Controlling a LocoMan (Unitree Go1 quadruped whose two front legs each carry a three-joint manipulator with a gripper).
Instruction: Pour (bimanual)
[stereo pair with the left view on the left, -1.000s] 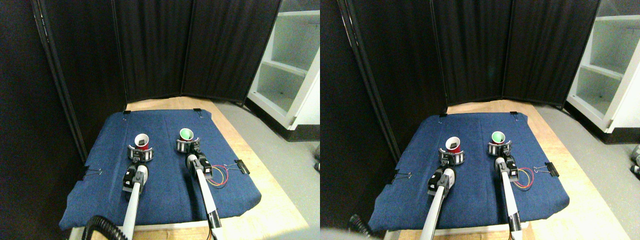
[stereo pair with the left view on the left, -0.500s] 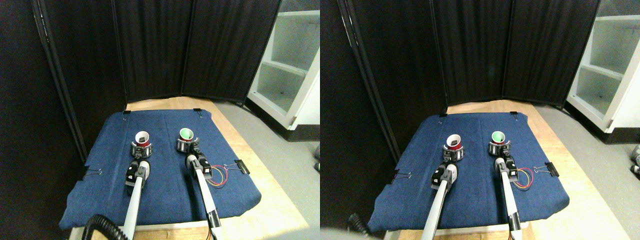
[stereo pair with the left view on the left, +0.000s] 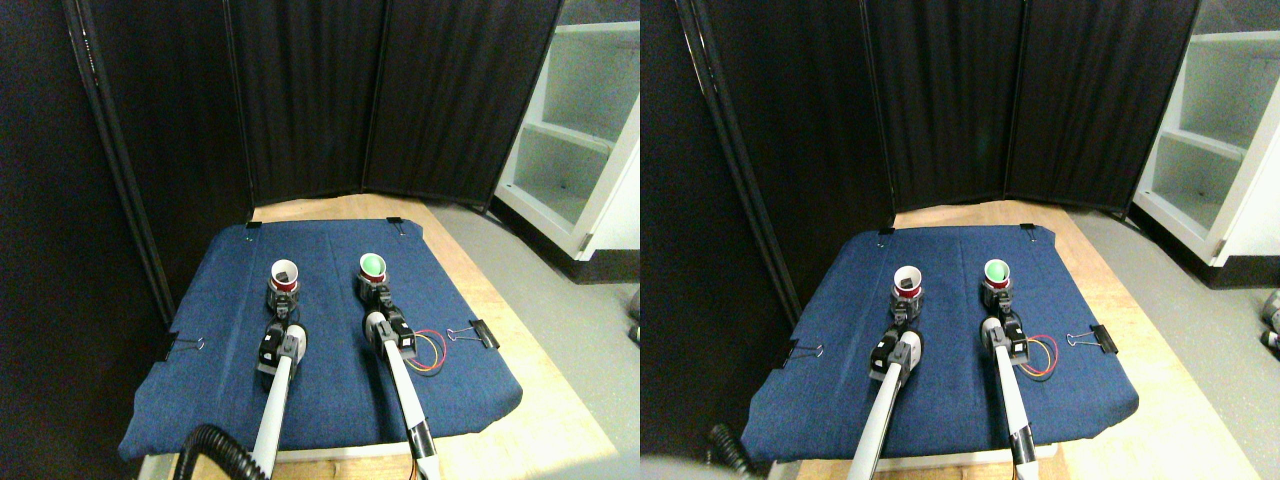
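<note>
I see left gripper (stereo pair with the left view on the left: 283, 297) clamped on red cup (stereo pair with the left view on the left: 284, 278) | right gripper (stereo pair with the left view on the left: 374, 291) clamped on green-lined cup (stereo pair with the left view on the left: 373, 270) | both upright on blue cloth (stereo pair with the left view on the left: 330, 390)

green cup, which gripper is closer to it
Right. The right gripper is at the base of the green cup; the left gripper is off to the cup's left, at the red cup.
</note>
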